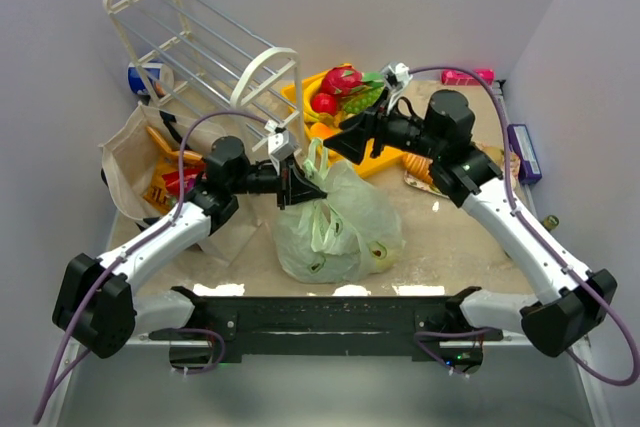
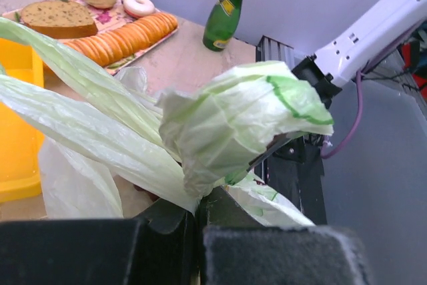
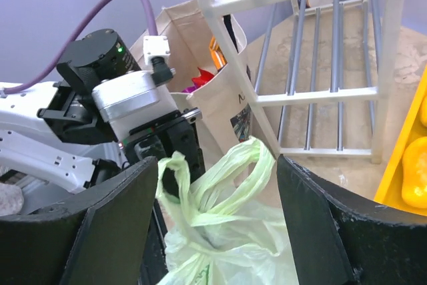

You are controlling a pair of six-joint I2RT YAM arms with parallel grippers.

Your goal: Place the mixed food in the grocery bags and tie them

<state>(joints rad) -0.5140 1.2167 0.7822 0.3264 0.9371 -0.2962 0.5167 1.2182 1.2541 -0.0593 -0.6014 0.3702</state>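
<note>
The pale-green plastic bag (image 1: 338, 225) stands filled at the table's middle, its loop handles (image 3: 230, 181) raised. My left gripper (image 1: 303, 187) is shut on one handle (image 2: 200, 145), with the plastic pinched between the fingers (image 2: 167, 221). My right gripper (image 1: 337, 141) is open just above and behind the handles; in the right wrist view the loops stand between its spread fingers (image 3: 313, 218), untouched. The beige tote (image 1: 135, 162) lies at the left with orange chip bags (image 1: 160, 189) and a red packet (image 1: 181, 178) inside. Toy fruits (image 1: 340, 82) lie on the yellow tray (image 1: 302, 97).
A white wire rack (image 1: 200, 42) leans at the back left, next to the tote. A tray of bread and biscuits (image 2: 100, 25) and a green bottle (image 2: 227, 10) sit at the right side. A pink item (image 1: 466, 76) and a purple box (image 1: 524, 152) lie by the right wall.
</note>
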